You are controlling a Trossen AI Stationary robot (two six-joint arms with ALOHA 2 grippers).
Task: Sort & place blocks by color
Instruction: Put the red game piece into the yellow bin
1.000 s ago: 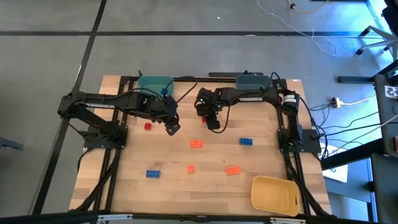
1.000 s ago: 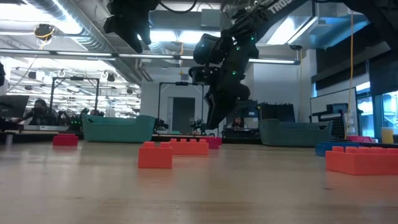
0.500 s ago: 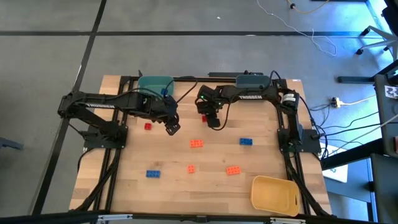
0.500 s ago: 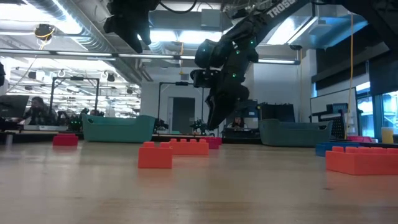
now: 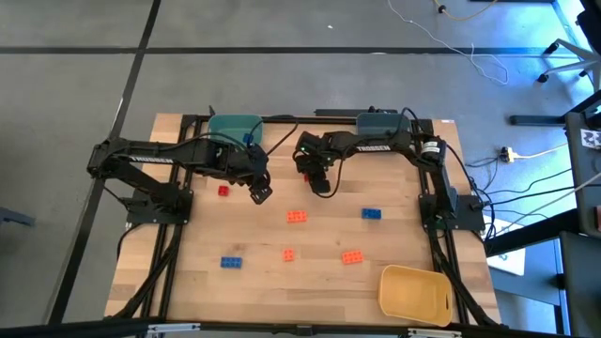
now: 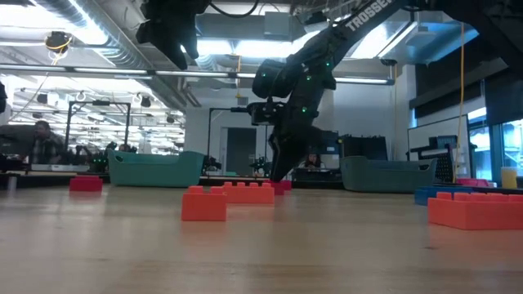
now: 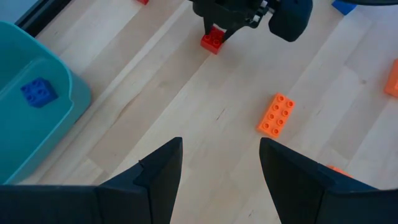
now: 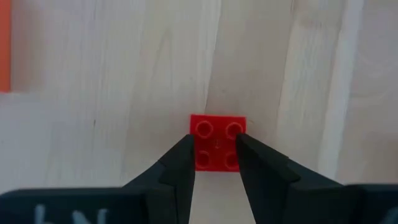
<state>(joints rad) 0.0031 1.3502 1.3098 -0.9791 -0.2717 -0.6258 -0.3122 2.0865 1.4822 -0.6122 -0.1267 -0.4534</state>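
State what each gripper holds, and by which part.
The right gripper holds nothing yet; it is part open around a square red block. The left gripper is open and empty.

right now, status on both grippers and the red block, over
Right gripper part open around the small red block, low over the table. Left gripper open, empty, hanging above bare wood. Nothing in the way; nearest orange block well apart.
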